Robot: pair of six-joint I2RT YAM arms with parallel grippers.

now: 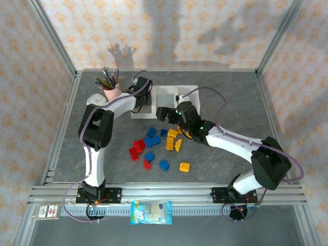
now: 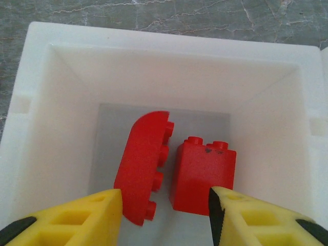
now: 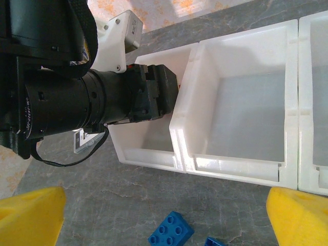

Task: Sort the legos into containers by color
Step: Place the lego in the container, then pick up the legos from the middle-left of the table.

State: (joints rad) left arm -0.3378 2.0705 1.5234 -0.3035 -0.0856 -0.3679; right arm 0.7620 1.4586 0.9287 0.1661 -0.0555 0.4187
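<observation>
My left claw [image 2: 164, 199] hangs spread over two red legos [image 2: 202, 174] in the left bin [image 2: 66, 118], apparently touching neither; right claw [image 3: 165, 207] gapes wide

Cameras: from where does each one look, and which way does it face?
Top external: above, behind the arms, looking down at the table; left arm and right arm show.
Left wrist: on the left arm, looking down into the end bin at two red legos; left pincer shows.
Right wrist: faces the containers; right pincer shows.
Shared: both wrist views see that bin.
</observation>
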